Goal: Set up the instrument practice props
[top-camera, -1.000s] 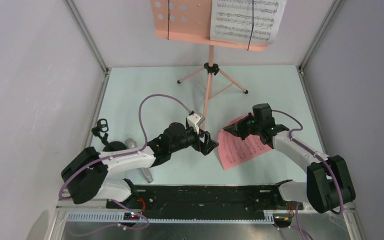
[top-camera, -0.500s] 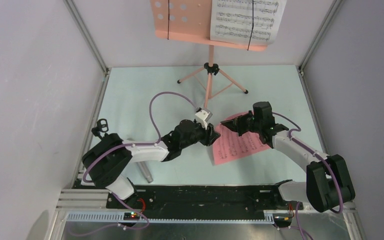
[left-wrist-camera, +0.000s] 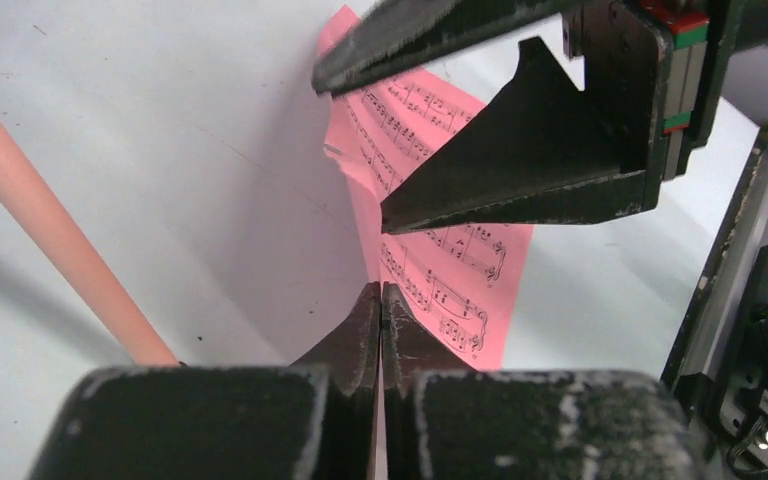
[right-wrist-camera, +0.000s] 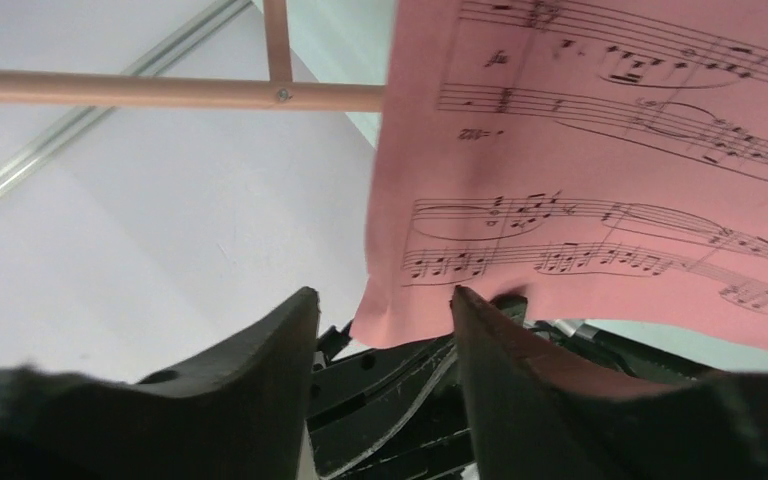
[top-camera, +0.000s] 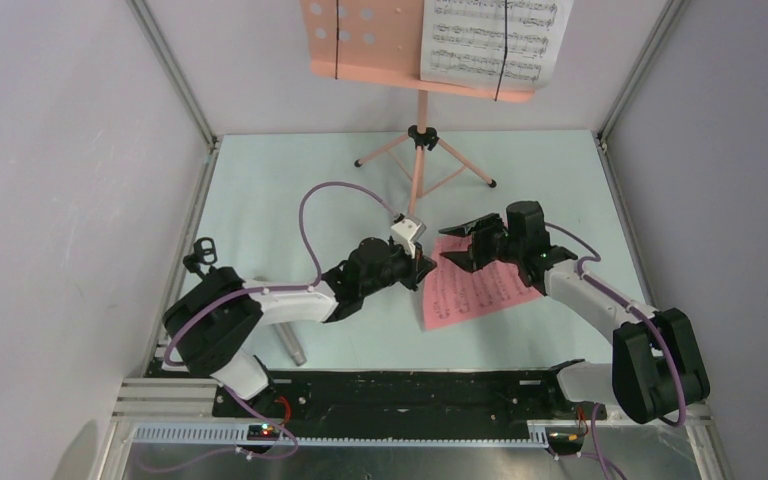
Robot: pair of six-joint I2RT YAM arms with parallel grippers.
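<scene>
The pink sheet-music page (top-camera: 475, 290) hangs tilted over the table's middle, between my two grippers. My left gripper (top-camera: 426, 266) is shut on its left edge; in the left wrist view the jaws (left-wrist-camera: 381, 292) meet on the page (left-wrist-camera: 440, 270). My right gripper (top-camera: 460, 248) stands open at the page's upper corner; the page (right-wrist-camera: 610, 170) hangs just past its spread fingertips (right-wrist-camera: 385, 300). The salmon-pink music stand (top-camera: 360, 40) stands at the back with a white page (top-camera: 490, 40) on its desk. The grey microphone (top-camera: 292, 346) lies mostly hidden under my left arm. The small black mic stand (top-camera: 200, 256) is at the left.
The music stand's pole (top-camera: 419, 180) and tripod legs (top-camera: 460, 165) stand just behind both grippers; one leg (left-wrist-camera: 50, 230) passes close on the left in the left wrist view. Grey enclosure walls with metal rails (top-camera: 190, 210) bound the table.
My left arm swung in and its gripper closed on the pink page's edge. My right gripper, shut on the page before, has opened. The page has shifted slightly left.
</scene>
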